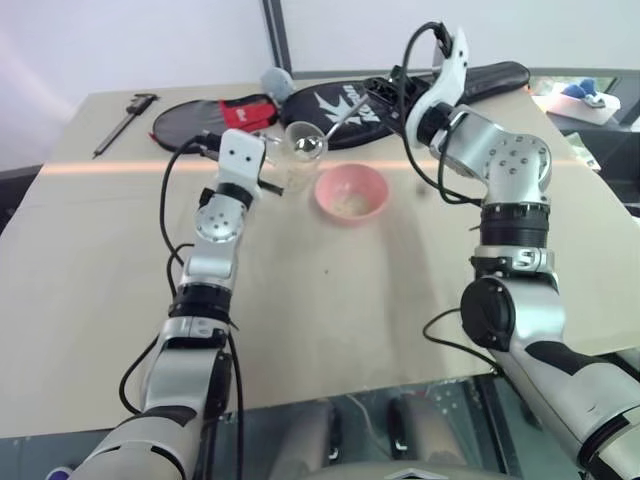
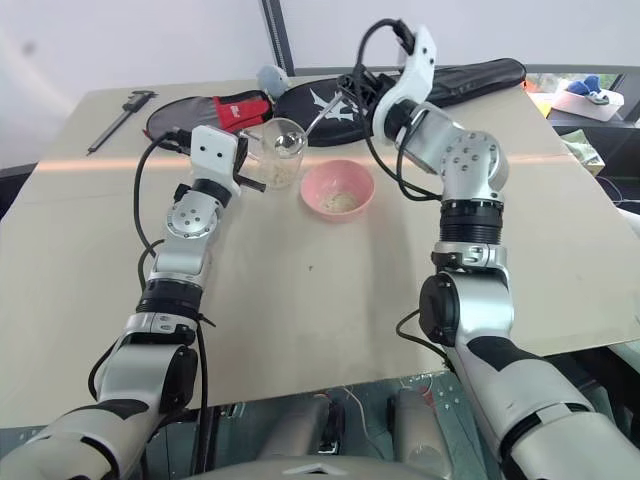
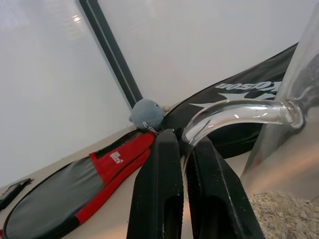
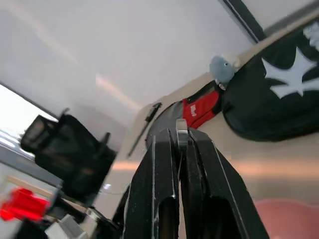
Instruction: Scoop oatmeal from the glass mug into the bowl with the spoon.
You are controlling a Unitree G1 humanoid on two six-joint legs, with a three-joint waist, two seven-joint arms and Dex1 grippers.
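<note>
Scooping step under way. Bowl [image 2: 338, 192] is sitting nearest, holding some oatmeal [image 2: 343, 202]; just beside it, left gripper [image 3: 183, 149] is clamping the mug [image 2: 277, 152] handle; right gripper [image 4: 178, 142], jaws closed on the spoon [image 2: 304, 130], is dipping it into the mug. Next: lifting a level spoonful across to the bowl.

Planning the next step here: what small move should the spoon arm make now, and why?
Probably dip into the glass mug: the right gripper holds the spoon at its rim, oatmeal remains inside, and the left gripper steadies the handle.
</note>
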